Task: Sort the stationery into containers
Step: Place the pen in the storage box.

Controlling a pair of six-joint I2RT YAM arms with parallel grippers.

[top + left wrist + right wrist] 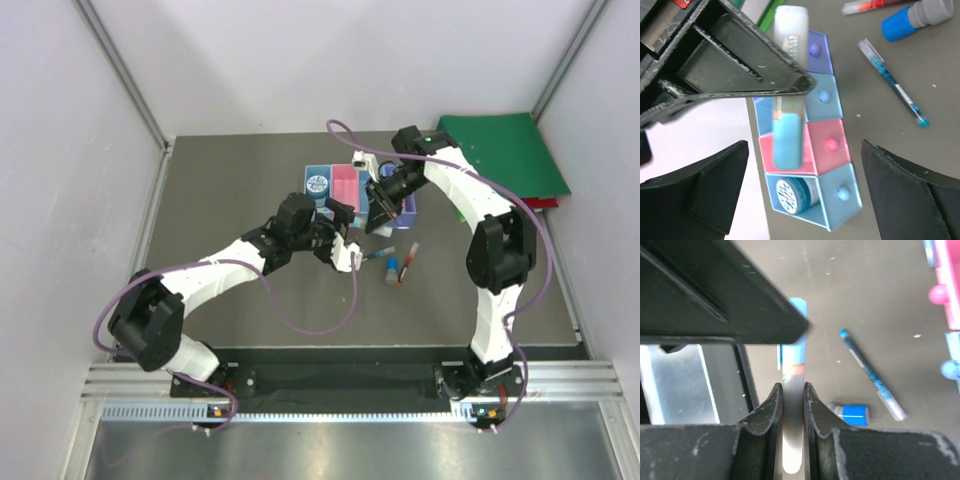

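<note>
Firmly, the right pincer (791, 392) gripped the light-blue marker (796, 347) by its pale barrel, holding it over the row of 4 bins (830, 142) on the bench (250, 180). The left pincer (805, 150) stood wide open beside them, holding nothing.

No writing or label can be read.

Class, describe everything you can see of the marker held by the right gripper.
The marker has a whitish translucent barrel, a light-blue cap and a thin orange band between them; it looks plastic. The right gripper is shut on its barrel. Its cap end lies over the pink bin; contact there cannot be told.
</note>
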